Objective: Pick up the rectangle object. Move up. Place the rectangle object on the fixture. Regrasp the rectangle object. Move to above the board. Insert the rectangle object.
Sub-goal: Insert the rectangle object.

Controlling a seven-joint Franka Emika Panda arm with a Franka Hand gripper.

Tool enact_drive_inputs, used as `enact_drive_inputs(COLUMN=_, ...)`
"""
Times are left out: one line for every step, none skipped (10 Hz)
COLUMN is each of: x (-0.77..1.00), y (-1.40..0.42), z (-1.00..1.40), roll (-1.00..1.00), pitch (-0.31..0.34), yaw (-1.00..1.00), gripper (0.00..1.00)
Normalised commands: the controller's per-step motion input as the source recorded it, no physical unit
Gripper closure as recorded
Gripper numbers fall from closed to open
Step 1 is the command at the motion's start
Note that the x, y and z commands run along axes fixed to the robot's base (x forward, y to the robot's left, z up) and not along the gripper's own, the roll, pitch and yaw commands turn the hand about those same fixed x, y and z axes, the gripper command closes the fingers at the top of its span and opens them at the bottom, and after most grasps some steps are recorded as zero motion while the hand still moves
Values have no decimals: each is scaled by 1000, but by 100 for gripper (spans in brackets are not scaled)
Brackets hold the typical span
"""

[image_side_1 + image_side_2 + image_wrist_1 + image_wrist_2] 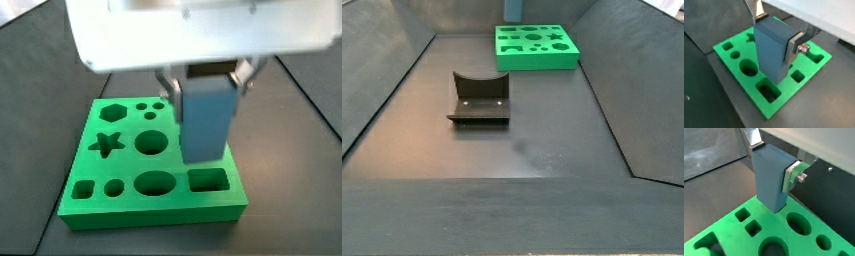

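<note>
Grey-blue rectangle object (773, 50) upright in pincer (775, 30) — over green board (734, 60).

Even, diffuse light, soft shadows. Gripper (207, 75) housing overexposed white, blurred. Faint sheen on dark floor (516, 140). Low-resolution frames.

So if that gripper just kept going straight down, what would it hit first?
Probably the green board. The gripper holds the grey-blue rectangle object upright, its lower end hanging just above the board, seemingly near the rectangular cut-out, though depth is unclear.
</note>
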Motion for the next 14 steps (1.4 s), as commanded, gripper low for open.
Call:
enact_drive_inputs(x=137, y=-449, z=-406, roll=154, pitch=-40, yaw=14, gripper=100)
enact_drive_inputs(x=80, y=-314, z=-214, roll=129, pitch=0, yaw=0, gripper=100)
enact_drive_inputs(x=40, y=-323, z=-217, roll=134, pitch=-3, yaw=0, gripper=100)
enact_drive_inputs(x=0, y=-234, z=-117, roll=119, pitch=0, yaw=0, gripper=100)
enact_drive_inputs(x=-43, y=-146, z=-37, roll=94, pitch=0, yaw=0, gripper=100)
enact_drive_inputs(x=-3, y=-91, z=-37, roll=49, pitch=0, yaw=0, gripper=100)
enact_drive_inputs(x=11, y=-37, z=-83, roll=11, pitch=0, yaw=0, gripper=100)
enact_drive_inputs(x=40, y=0, z=-243, roll=13, pitch=0, yaw=0, gripper=100)
enact_drive_inputs(x=49, y=0, z=-286, roll=14, pitch=0, yaw=0, gripper=100)
enact_drive_inputs(x=0, y=-11, z=-206, roll=17, pitch=-16, yaw=0, gripper=100)
enact_drive_inputs(x=0, y=-69, z=-206, roll=13, pitch=-34, yaw=-9, gripper=100)
enact_drive_inputs(x=191, y=-197, z=-206, roll=0, pitch=-77, yaw=-100, gripper=100)
enact_drive_inputs(x=231, y=-157, z=-57, roll=0, pitch=-20, yaw=-117, gripper=100)
enact_drive_inputs(x=220, y=-86, z=0, roll=0, pitch=0, yaw=-134, gripper=100)
